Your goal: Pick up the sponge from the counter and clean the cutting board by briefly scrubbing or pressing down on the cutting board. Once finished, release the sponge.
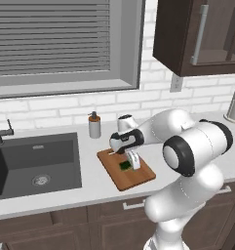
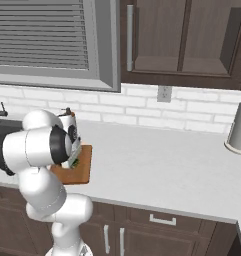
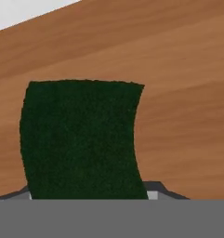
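The fingers [image 1: 130, 165] hold the sponge [image 1: 125, 166] against the cutting board [image 1: 138, 177]; no readable writing.

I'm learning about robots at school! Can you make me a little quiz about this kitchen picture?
1. True or false: the sponge is on the cutting board.
2. What stands on the counter between the sink and the board: A) a soap bottle, B) a kettle, C) a plate?
3. What colour is the sponge's top in the hand view?

Key:
1. True; the gripper holds it against the wood.
2. A, the soap bottle.
3. Dark green.
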